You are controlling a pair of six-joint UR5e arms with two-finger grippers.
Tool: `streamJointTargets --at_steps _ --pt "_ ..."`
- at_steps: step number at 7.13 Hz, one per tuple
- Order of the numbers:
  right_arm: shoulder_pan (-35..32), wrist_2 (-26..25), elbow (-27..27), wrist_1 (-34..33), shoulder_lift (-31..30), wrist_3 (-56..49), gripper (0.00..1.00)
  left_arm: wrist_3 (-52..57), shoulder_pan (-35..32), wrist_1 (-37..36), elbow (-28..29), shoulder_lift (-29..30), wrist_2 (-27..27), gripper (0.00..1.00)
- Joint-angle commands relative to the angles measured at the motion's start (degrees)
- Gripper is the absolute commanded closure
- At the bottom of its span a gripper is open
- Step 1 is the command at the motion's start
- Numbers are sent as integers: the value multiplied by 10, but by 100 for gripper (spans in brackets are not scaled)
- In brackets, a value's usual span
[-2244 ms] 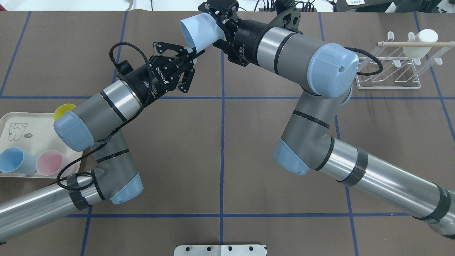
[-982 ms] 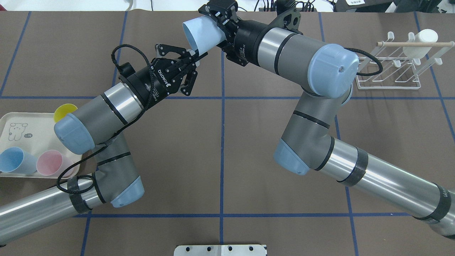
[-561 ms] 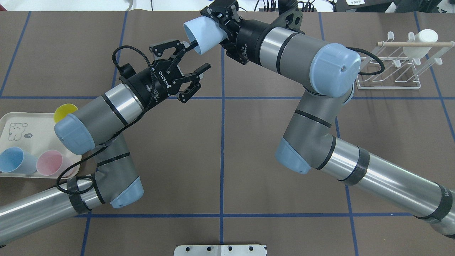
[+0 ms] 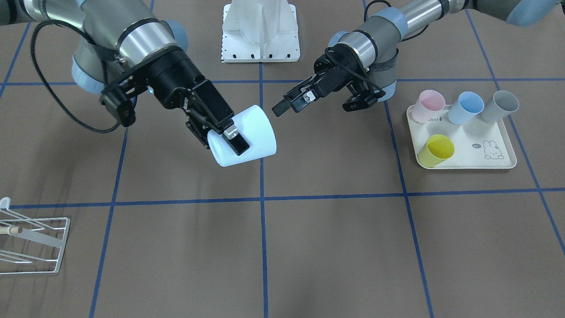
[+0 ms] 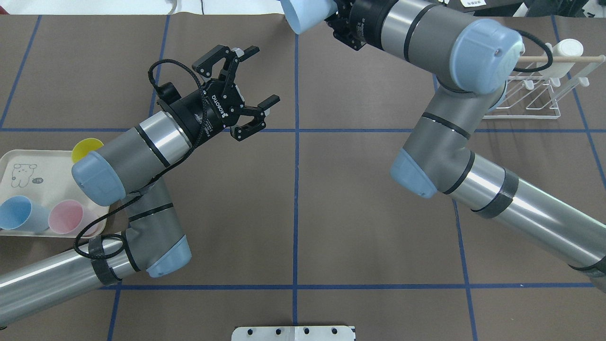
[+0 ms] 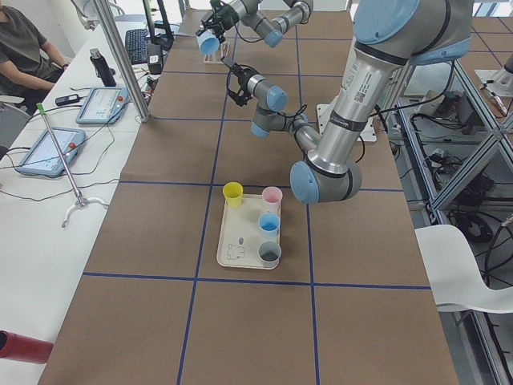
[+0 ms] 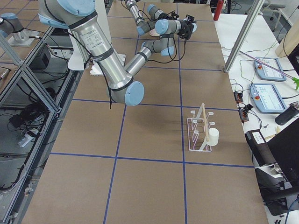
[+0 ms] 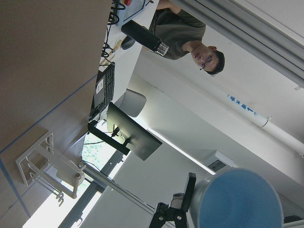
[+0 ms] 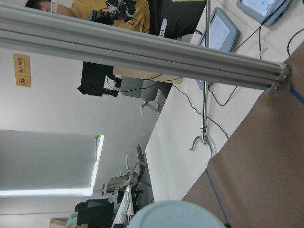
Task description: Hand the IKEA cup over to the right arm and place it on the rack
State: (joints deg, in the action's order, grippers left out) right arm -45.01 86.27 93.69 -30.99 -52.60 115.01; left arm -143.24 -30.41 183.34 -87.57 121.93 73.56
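The pale blue IKEA cup (image 4: 254, 132) hangs on its side above the table, and my right gripper (image 4: 230, 138) is closed around its body. In the overhead view the cup (image 5: 303, 12) sits at the far edge with the right gripper (image 5: 342, 14) behind it. My left gripper (image 4: 315, 105) (image 5: 262, 75) stands open and empty, a short way from the cup's mouth. The left wrist view shows the cup's mouth (image 8: 237, 202). The white wire rack (image 5: 530, 92) (image 4: 31, 245) stands at the far right of the table.
A white cup (image 5: 564, 56) hangs on one of the rack's white pegs. The cream tray (image 4: 472, 143) on the left arm's side holds yellow, pink, blue and grey cups. A white mounting plate (image 4: 260, 31) sits at the robot's base. A person sits beyond the table's far edge.
My left gripper opened and let go of the cup's rim, then drew back slightly. The right arm carried the cup away, farther across the table and to the right.
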Motion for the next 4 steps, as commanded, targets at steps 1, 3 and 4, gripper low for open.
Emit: streamJointTargets --at_steps 1,3,4 --pt "-51 7 -1 -5 -28 -75 100 96 -4 -5 -11 1 0 0" --pt "-83 4 1 -7 -97 -192 100 220 -18 -72 -20 2 19 0" --pt "-105 1 0 -9 -124 -222 100 260 -32 -132 -37 4 45 0"
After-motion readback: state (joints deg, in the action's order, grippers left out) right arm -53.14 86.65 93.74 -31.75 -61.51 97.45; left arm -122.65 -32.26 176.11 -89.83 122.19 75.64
